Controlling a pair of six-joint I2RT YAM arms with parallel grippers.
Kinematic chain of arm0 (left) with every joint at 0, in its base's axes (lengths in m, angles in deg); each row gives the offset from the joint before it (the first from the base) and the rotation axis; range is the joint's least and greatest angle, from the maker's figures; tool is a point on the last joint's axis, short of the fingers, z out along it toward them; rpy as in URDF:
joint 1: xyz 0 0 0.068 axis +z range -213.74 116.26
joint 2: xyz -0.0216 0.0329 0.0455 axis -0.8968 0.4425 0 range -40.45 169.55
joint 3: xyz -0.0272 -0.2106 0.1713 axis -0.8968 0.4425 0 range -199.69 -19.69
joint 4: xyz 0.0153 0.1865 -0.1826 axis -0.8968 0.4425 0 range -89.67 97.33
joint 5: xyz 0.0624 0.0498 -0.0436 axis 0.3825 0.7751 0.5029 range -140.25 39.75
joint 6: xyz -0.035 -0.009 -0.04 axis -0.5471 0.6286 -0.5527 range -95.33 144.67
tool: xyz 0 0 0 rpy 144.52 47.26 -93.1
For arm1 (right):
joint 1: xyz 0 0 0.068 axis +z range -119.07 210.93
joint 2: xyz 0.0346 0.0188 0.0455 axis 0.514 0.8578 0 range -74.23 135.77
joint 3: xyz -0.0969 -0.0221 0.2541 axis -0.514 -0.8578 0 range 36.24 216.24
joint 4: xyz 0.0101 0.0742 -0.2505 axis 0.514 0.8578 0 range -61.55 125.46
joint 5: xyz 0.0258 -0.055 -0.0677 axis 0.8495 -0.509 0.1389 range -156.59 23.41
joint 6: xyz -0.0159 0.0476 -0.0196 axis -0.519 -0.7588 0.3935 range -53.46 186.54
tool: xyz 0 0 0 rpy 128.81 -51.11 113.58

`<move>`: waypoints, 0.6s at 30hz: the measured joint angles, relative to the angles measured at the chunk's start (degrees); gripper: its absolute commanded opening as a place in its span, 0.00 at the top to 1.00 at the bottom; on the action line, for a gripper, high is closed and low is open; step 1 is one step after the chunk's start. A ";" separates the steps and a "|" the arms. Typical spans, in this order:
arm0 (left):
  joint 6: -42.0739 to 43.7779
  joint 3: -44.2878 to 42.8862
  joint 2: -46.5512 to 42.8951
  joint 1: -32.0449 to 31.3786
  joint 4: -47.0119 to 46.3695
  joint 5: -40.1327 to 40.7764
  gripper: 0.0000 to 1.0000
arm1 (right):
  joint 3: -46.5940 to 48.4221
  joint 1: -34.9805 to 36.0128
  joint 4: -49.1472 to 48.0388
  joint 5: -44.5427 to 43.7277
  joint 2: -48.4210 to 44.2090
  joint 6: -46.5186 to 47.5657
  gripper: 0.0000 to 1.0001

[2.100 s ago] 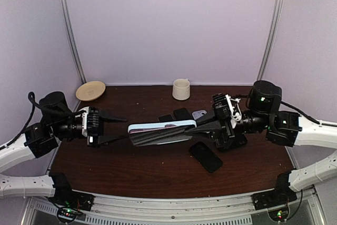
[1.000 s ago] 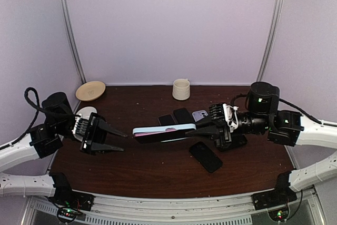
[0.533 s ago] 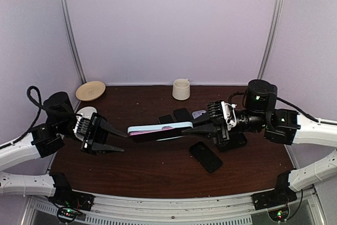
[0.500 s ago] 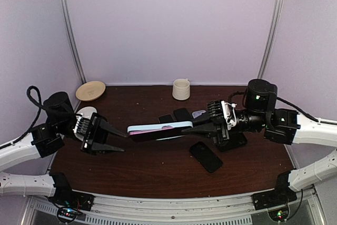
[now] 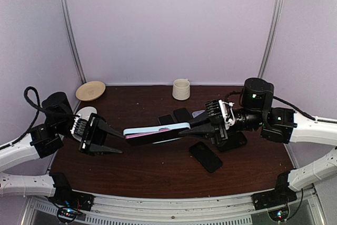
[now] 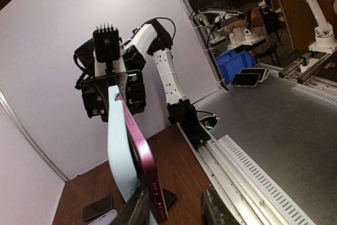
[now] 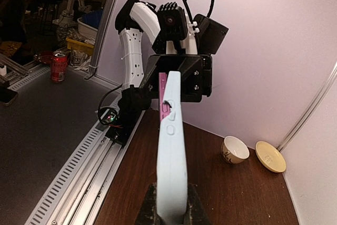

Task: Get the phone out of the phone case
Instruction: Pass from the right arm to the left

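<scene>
Black spare phone (image 5: 206,156) flat on the table (image 5: 147,175), nearest the bases. Above it both arms reach inward, forearms about level, wrists facing. Right gripper (image 5: 197,128) clamped tight on the right end of the pale-blue phone case (image 5: 158,128), edge-up in mid-air over table centre. Pink phone (image 5: 138,136) sits in it, standing proud at the left end. Left gripper (image 5: 120,143) part open, gripping nothing, with the phone's end between its fingers. Mug (image 5: 181,89) and plate (image 5: 90,90) at far edge.

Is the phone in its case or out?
Partly out: by the left gripper, the pink phone stands off the light blue case; at the far end they sit together.
</scene>
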 measured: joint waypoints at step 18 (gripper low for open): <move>0.50 0.15 -1.46 -0.02 0.24 5.31 0.67 | 1.64 0.74 -3.10 -0.42 3.67 -0.83 1.00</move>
